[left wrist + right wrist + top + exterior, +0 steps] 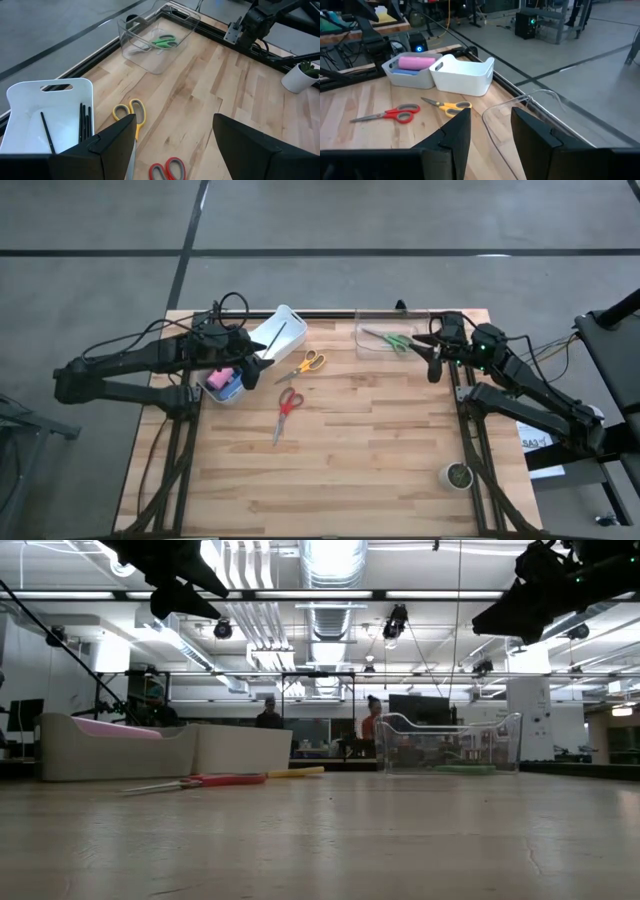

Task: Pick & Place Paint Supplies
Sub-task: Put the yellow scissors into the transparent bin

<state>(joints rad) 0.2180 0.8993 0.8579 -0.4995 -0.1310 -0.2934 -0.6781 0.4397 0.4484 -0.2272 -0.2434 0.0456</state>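
Two bins at the table's far-left corner hold the supplies, pink bottle [221, 375] directly under the spread-fingered left gripper [258, 370], while the right gripper [432, 360], fingers apart, hovers far right.

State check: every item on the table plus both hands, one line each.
left hand: open, empty, raised over the bins
right hand: open, empty, raised by the clear bin
paintbrushes: in white bin
pink bottle: lying in grey bin
green scissors: in clear bin
yellow scissors: on table
red scissors: on table
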